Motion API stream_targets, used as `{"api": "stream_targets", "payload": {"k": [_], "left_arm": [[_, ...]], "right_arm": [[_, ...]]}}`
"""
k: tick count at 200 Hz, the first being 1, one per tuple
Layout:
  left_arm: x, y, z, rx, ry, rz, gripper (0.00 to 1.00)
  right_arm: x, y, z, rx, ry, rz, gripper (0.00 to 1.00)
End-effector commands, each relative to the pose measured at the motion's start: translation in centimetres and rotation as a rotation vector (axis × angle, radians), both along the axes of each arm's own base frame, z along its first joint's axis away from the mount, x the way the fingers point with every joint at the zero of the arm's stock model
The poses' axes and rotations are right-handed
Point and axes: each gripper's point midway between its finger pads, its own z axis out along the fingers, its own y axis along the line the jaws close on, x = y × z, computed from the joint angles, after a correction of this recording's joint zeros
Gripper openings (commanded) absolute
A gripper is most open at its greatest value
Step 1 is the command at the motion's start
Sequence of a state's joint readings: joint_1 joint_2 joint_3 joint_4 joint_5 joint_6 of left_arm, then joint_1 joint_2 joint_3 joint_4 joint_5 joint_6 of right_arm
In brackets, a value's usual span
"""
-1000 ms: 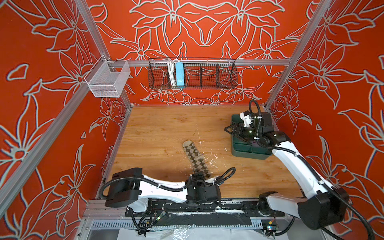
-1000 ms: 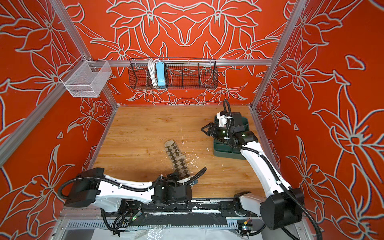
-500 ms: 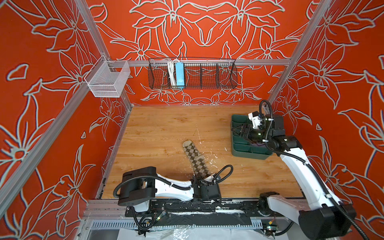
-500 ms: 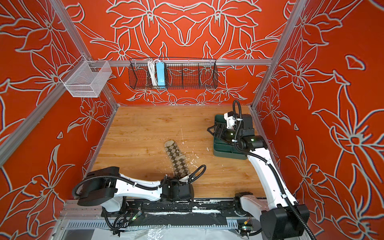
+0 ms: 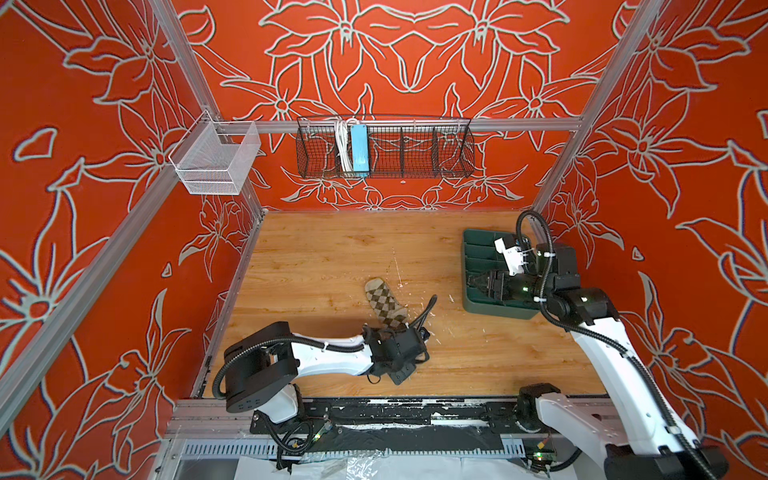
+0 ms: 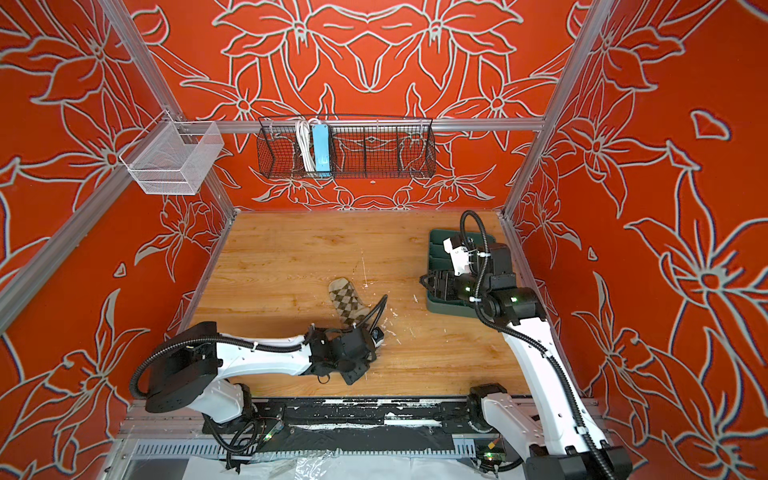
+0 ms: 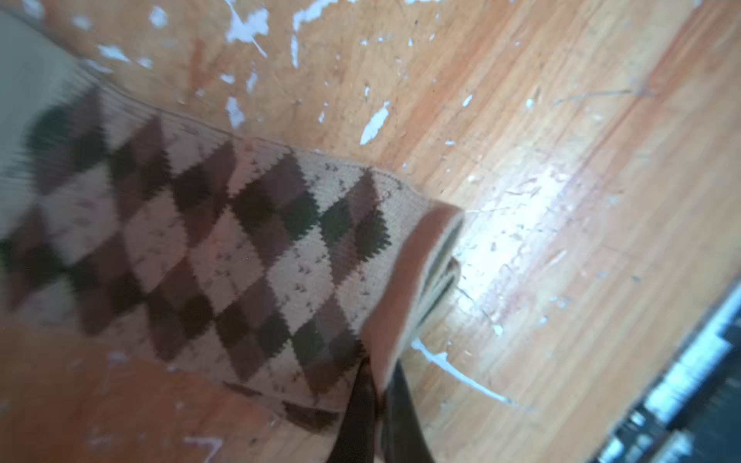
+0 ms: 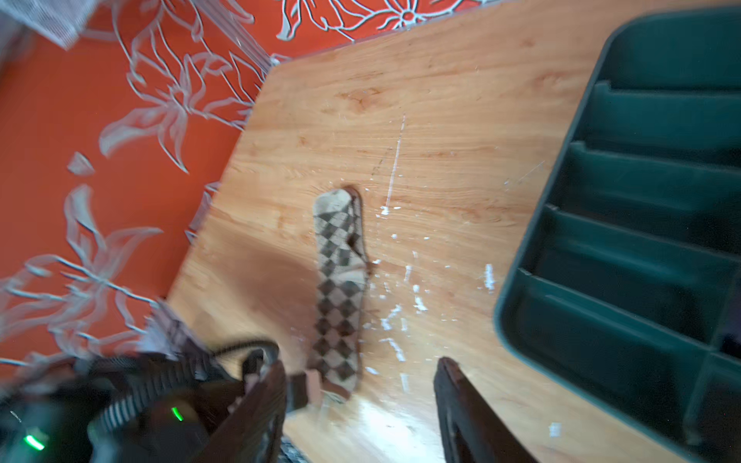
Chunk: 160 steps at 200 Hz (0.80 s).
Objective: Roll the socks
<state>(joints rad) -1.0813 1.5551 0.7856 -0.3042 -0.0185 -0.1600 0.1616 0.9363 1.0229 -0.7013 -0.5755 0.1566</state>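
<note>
1. Well, starting at the left: the left gripper [image 7: 379, 409] has its dark fingers [image 7: 359, 401] pressed together on the edge of the brown cuff of the beige argyle sock [image 7: 240, 248]; it is a pinch at one corner, not across the whole cuff.
2. That sock [image 5: 384, 301] lies slantwise near the middle of the wooden table [image 5: 332, 257], toe toward the back wall, cuff toward the front rail; the purple sock I cannot find in any view.
3. Further right, the right gripper [image 5: 478, 284] hangs over the near end of the green tray [image 5: 494, 309], well apart from the sock; its fingers [image 8: 461, 401] stand spread with nothing between them.
4. To my eye the sock will handle light, soft and limp; it should drape and fold rather than hold a shape, and the knit ought to drag a little on the wood; nothing fragile about it. I would take hold at the cuff band, catching both layers, since a single layer might simply peel open.
5. Only the left wrist view shows the pinch and the layered cuff edge; in both top views the wrist hides the near half of the sock. The right wrist view, though blurred, gives the sock's whole length, with a plain beige patch midway.
</note>
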Motion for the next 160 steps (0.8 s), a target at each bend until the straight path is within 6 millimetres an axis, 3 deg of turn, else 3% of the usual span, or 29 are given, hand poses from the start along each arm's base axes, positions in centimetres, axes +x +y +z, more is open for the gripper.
{"api": "stream_targets", "payload": {"k": [1,15,32,73,96,120,160], "left_arm": [[-3.0,-0.1,-0.4,-0.061,0.235,-0.106,0.03],[-2.6,-0.3,0.1,-0.071,0.269,-0.115,0.03],[-2.1,-0.4,0.4,-0.1,0.36,-0.095,0.02],[-1.9,-0.4,0.1,-0.143,0.53,-0.063,0.02],[-1.9,-0.3,-0.6,-0.135,0.563,-0.046,0.02],[-1.9,-0.4,-1.2,-0.131,0.586,-0.035,0.02],[-1.5,-0.4,-1.4,-0.134,0.591,-0.023,0.02]], "right_arm": [[-1.7,0.3,-1.3,-0.253,-0.196,0.202,0.54],[-4.1,2.1,-2.3,-0.361,-0.343,0.432,0.53],[-7.2,3.3,-5.0,-0.492,-0.471,0.694,0.54],[-10.2,5.3,-8.1,-0.578,-0.565,0.948,0.54],[-11.4,5.9,-10.2,-0.698,-0.624,1.083,0.56],[-12.8,7.8,-12.2,-0.755,-0.697,1.213,0.59],[-11.9,11.5,-14.9,-0.811,-0.742,1.272,0.61]]}}
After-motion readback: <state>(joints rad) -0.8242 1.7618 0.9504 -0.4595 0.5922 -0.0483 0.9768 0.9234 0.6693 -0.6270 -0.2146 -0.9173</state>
